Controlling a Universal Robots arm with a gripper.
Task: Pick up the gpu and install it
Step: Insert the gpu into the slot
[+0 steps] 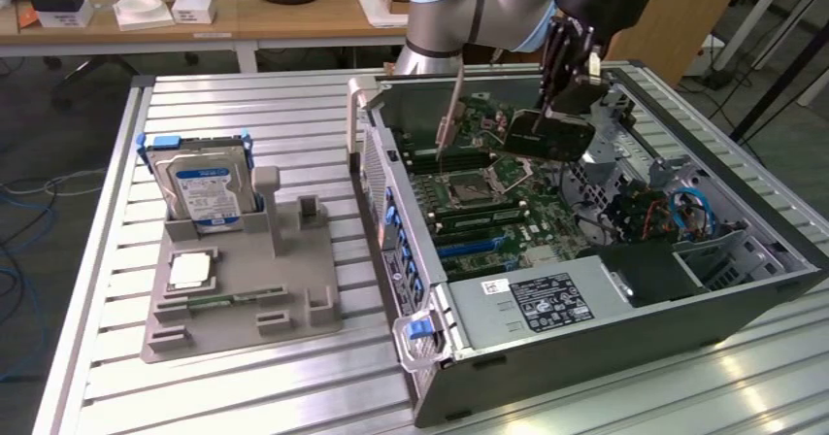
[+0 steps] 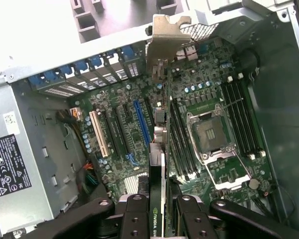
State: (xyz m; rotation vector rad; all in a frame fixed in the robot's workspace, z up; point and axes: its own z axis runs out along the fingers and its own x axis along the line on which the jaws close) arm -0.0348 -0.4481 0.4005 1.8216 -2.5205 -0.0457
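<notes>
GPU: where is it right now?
The gpu hangs in the gripper over the motherboard of the open case, toward the exterior view's right.

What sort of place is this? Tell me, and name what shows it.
Probably a robotics lab set up for PC assembly: an arm holds a gpu over an open case on a slotted metal table, a grey fixture carries a hard drive, and cluttered desks stand behind.

Grey-and-blue jointed arm (image 1: pixel 456 8) is reaching down; black two-fingered gripper (image 1: pixel 564 95) is pointing downward, fingers (image 2: pixel 134 214) clamping a flat green-and-black gpu card (image 1: pixel 549 136).
</notes>
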